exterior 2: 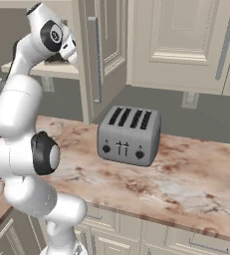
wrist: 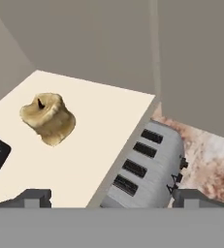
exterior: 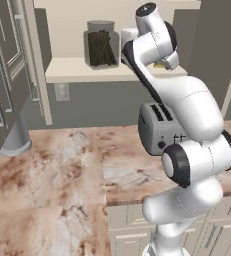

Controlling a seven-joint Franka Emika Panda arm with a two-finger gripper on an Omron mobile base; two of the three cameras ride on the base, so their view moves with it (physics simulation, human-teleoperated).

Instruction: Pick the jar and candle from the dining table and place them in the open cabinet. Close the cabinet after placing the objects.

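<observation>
On the pale shelf (wrist: 99, 131) of the cream wall cabinet (exterior: 37, 75), the clear glass jar of dark sticks (exterior: 101, 44) stands left; the small yellow candle (wrist: 48, 117) lies at ten o'clock from the end effector (wrist: 111, 197), which is wide open, empty, touching nothing.
</observation>
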